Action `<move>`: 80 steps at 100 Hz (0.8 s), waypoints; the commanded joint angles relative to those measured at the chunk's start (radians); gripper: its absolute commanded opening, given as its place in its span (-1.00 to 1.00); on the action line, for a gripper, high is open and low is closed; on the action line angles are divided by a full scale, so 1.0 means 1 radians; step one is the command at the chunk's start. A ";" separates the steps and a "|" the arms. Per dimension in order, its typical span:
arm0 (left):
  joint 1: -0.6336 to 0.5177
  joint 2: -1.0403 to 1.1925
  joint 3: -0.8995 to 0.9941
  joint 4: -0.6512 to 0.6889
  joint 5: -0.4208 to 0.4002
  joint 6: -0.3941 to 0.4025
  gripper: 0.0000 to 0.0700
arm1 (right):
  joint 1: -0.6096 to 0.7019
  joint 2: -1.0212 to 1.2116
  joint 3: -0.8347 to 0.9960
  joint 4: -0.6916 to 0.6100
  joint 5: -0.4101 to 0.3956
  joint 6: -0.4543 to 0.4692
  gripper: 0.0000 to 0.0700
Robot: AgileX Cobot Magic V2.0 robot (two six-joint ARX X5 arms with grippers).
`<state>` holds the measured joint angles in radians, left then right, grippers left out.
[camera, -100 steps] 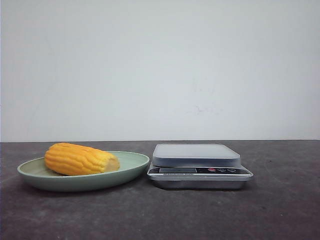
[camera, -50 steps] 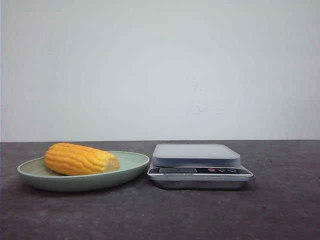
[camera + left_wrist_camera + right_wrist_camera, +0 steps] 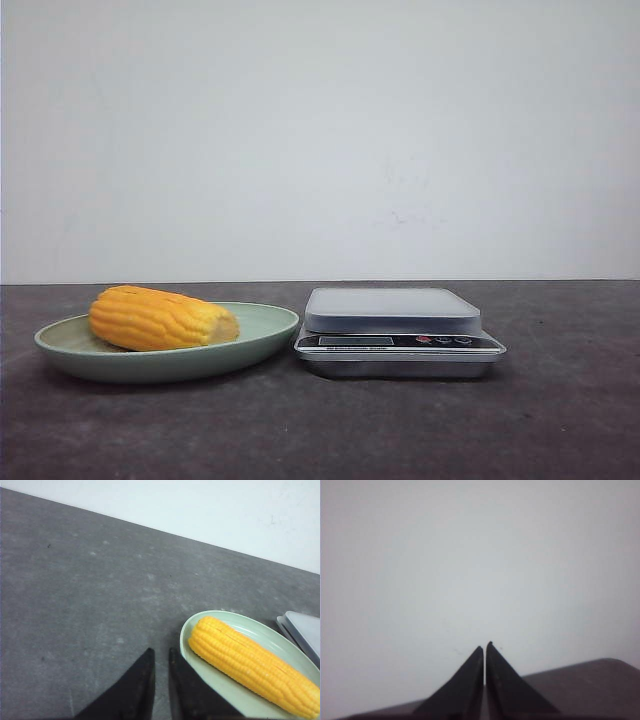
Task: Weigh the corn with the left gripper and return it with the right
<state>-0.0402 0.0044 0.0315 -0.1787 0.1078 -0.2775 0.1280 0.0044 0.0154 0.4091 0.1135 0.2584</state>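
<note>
Nothing's been picked up yet — the corn [image 3: 160, 318] is lying on its side in the pale green plate [image 3: 265, 335], which sits on the dark tabletop [image 3: 320, 430] just beside the kitchen scale [image 3: 398, 332]. Paler cut end faces the scale.

The left pincer [image 3: 161, 655] is empty, fingers drawn almost together with just a thin gap between them. In its wrist view it hangs over bare tabletop right next to the plate's rim, not over the cob. The right pincer [image 3: 484, 647] is clenched tip to tip, holding nothing, looking mostly at the wall with a strip of tabletop below.

So the step in hand, as I read it, is the left reach-and-grab. My tips:
- Spread the fingers wide before coming down; at the current gap they won't fit around the cob.
- Shift across over the middle of the cob and take it across its width — a grab near one end would probably let it swing or roll.
- The plate is shallow with a raised rim, so come down from above to avoid catching the rim or shoving the plate into the scale.
- The kernel rows look ridged and rounded, so I'd guess a firm squeeze is needed.
</note>
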 commanded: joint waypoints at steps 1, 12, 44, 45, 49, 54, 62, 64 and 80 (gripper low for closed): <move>0.001 -0.001 -0.013 -0.015 0.008 -0.007 -1.00 | 0.000 -0.001 -0.002 0.017 -0.029 0.048 -1.00; 0.001 -0.001 -0.013 -0.016 0.009 -0.007 -1.00 | 0.000 -0.001 -0.001 0.036 -0.096 0.082 -1.00; 0.001 -0.001 0.027 -0.017 0.151 -0.181 -1.00 | 0.000 -0.001 0.002 0.138 -0.200 0.349 -1.00; 0.001 -0.001 0.033 -0.016 0.170 -0.191 -0.99 | 0.000 -0.001 0.004 0.135 -0.205 0.362 -1.00; 0.001 0.001 0.062 -0.017 0.236 -0.224 -0.99 | 0.000 -0.001 0.020 0.104 -0.245 0.402 -1.00; 0.000 0.006 0.110 -0.037 0.293 -0.263 -0.98 | 0.000 0.000 0.064 0.006 -0.311 0.425 -1.00; 0.000 0.024 0.227 -0.141 0.304 -0.281 -0.98 | 0.000 0.000 0.186 -0.288 -0.384 0.418 -1.00; 0.000 0.031 0.261 -0.172 0.302 -0.278 -0.98 | 0.000 0.001 0.223 -0.374 -0.388 0.402 -1.00; 0.000 0.158 0.546 -0.336 0.269 -0.172 -0.98 | 0.000 0.055 0.497 -0.765 -0.364 0.132 -1.00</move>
<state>-0.0414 0.1078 0.4644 -0.4873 0.3904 -0.5102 0.1280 0.0364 0.4145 -0.2188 -0.2565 0.5652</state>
